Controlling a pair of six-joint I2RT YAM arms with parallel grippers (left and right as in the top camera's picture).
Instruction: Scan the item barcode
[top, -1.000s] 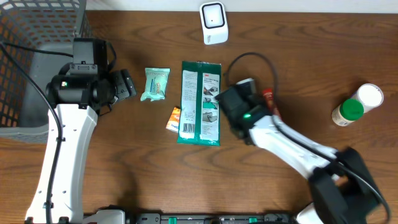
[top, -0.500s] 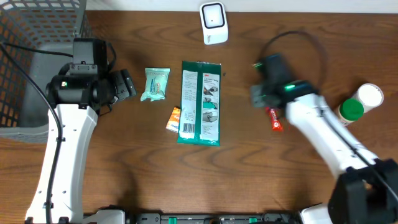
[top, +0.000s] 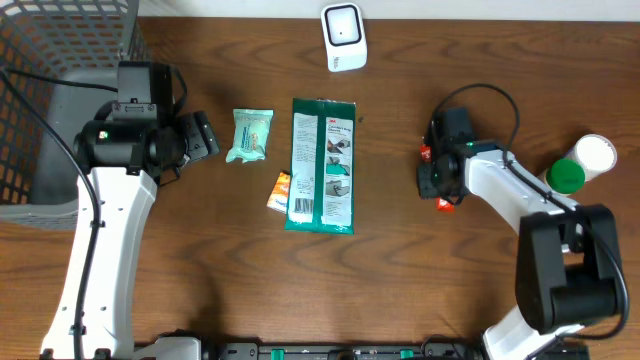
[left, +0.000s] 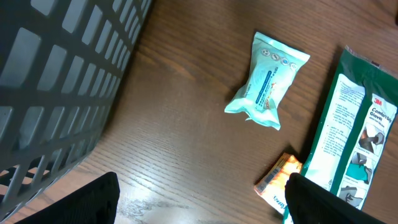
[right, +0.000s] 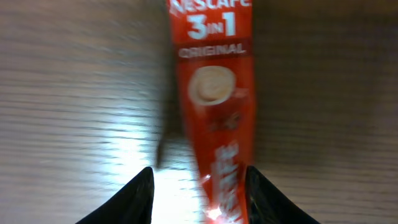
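A red Nescafe 3-in-1 sachet (right: 214, 93) lies flat on the wooden table. My right gripper (right: 199, 182) is low over it and open. The sachet's near end sits between the jaws, close against the right finger (right: 267, 199), with a gap on the left side. From overhead only the sachet's red ends (top: 445, 205) show beside the right gripper (top: 437, 178). The white scanner (top: 343, 37) stands at the back edge. My left gripper (top: 205, 135) hangs open over bare wood (left: 202, 205), left of a teal packet (left: 267, 81).
A long green 3M pack (top: 322, 165) lies mid-table with a small orange sachet (top: 279, 190) at its left edge. Two bottles, one green-capped (top: 565, 176) and one white-capped (top: 597, 152), stand at the right. A grey plastic basket (top: 60, 100) fills the left corner.
The right arm left the green pack, swung right, and now sits low over the red sachet with its jaws parted instead of shut. The left arm has not moved.
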